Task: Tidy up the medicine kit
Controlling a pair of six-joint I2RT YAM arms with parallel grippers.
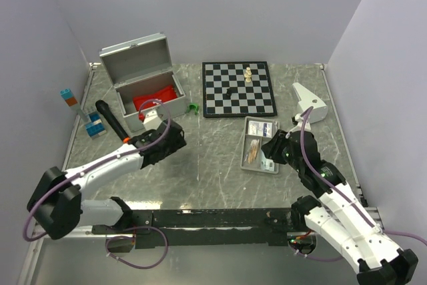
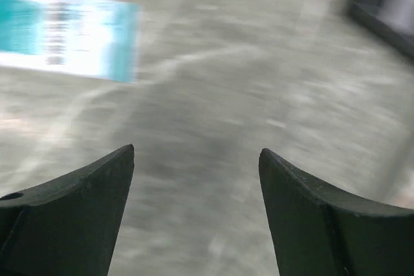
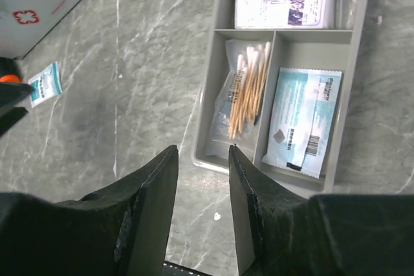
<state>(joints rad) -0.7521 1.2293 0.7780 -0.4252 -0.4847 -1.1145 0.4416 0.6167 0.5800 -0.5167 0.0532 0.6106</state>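
**Top view.** Showed a grey marbled table boxed by pale walls on three sides. Placed the medicine kit at the far left, lid raised, with the red pouch inside. Placed the grey tray right of centre and the chessboard behind it. Left broad bare table between kit and tray for crossing. Found tighter room at the kit's near wall, with a green ring just beside its right corner.

**Left wrist view.** Blurred. Showed the left fingers spread wide with nothing between them, and a teal-and-white sachet flat on the table ahead to the left. Judged the step in hand as handling that sachet. Best taken squarely from above across its narrow width, then lifted clear over the kit's front wall.

**Right wrist view.** Showed the right fingers narrowly parted and empty above the tray's near rim. Showed cotton swabs and a packet in separate compartments. Advised keeping the tips off that rim.
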